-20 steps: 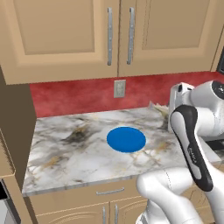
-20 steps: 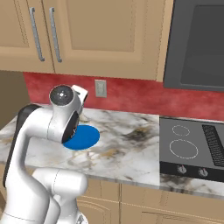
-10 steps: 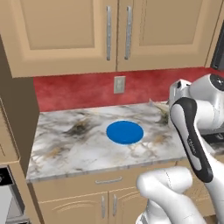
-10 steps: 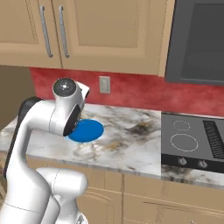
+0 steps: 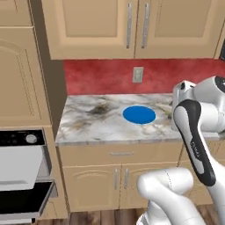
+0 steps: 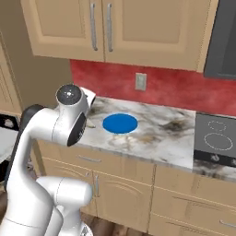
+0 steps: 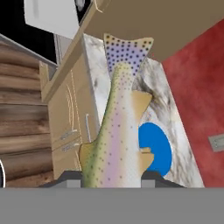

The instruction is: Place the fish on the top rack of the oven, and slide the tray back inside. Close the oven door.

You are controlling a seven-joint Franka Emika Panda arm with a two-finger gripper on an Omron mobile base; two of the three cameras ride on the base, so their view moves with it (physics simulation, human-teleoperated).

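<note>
While my pincer point(image 7: 111, 177) is clamping narrowly on the fish point(image 7: 117, 127), I am carrying it head-down between the finger tips, tail fanned out ahead of the hand camera. Holding it near the thick end is, I judge, keeping the slender body from swinging loose during travel.

Below and beyond the fish, the blue plate point(image 7: 156, 146) is lying bare on the marble counter point(image 5: 101, 121), so the fish is off it and in the air, not resting on anything. In the base views my own arm is hiding the hand.

At the far left of the left base view, the oven point(image 5: 22, 160) is showing its black control strip and a pale open cavity, with the oven door point(image 5: 24, 200) hanging down flat and open. A pale sheet at the cavity mouth may be the tray point(image 5: 19, 167); I cannot tell how far out it is standing.

Judging progress: fish picked, placement not yet done. The oven is sitting well apart from the plate, off to my left, so the carry is needing a wide leftward reach and a level set-down on the rack before any sliding or door work.
</note>
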